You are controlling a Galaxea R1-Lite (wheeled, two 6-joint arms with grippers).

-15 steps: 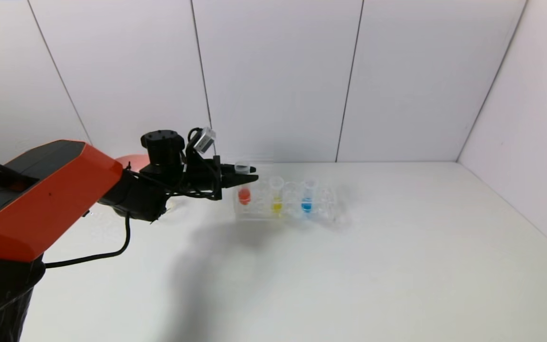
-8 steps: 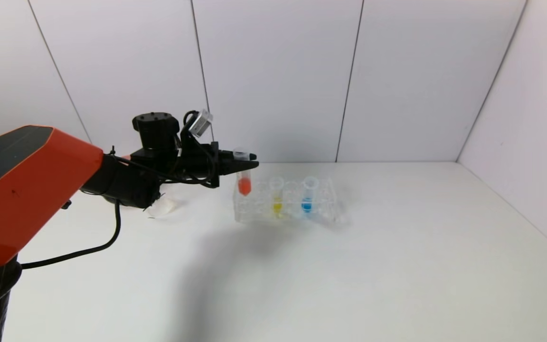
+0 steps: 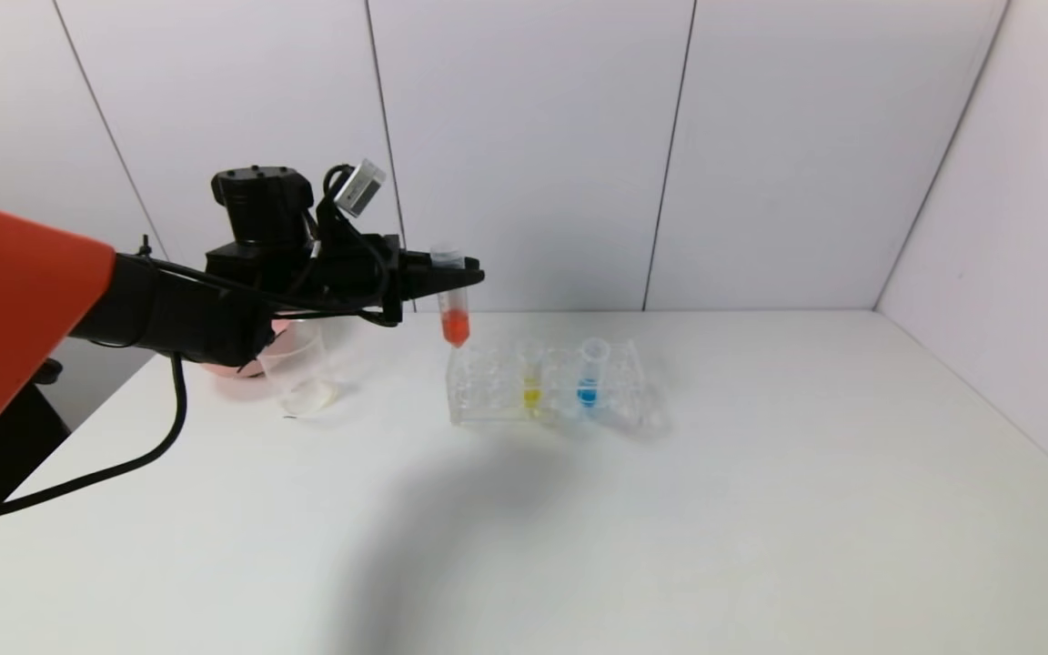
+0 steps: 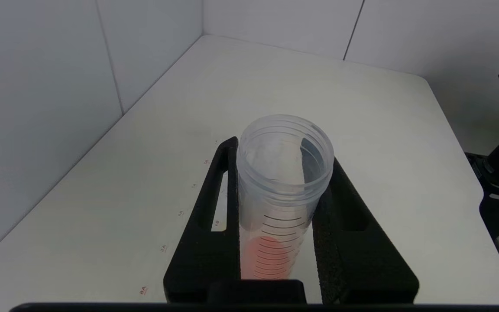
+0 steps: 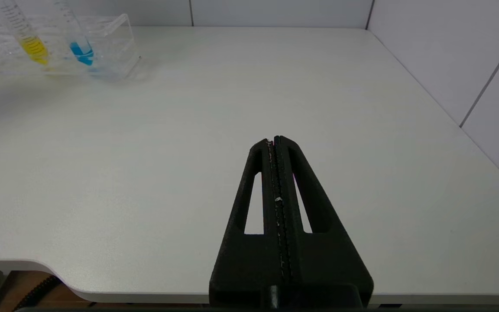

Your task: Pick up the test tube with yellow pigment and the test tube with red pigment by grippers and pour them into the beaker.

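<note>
Red-pigment test tube [image 3: 452, 307], a slim clear tube with red-orange liquid at its bottom, hangs upright above the clear plastic rack [image 3: 549, 391], clamped near its rim by the black left gripper [image 3: 457, 277]; yellow-pigment tube [image 3: 531, 373] stands in the rack; clear beaker [image 3: 298, 368] sits beside; right gripper [image 5: 275, 141] rests closed and empty over the white table [image 5: 189, 130]

Red-pigment tube [image 3: 453, 309] upright above rack; yellow-pigment tube [image 3: 530, 375] racked.

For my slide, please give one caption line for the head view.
Left gripper holds the red-pigment test tube above the clear rack, beaker nearby.
</note>
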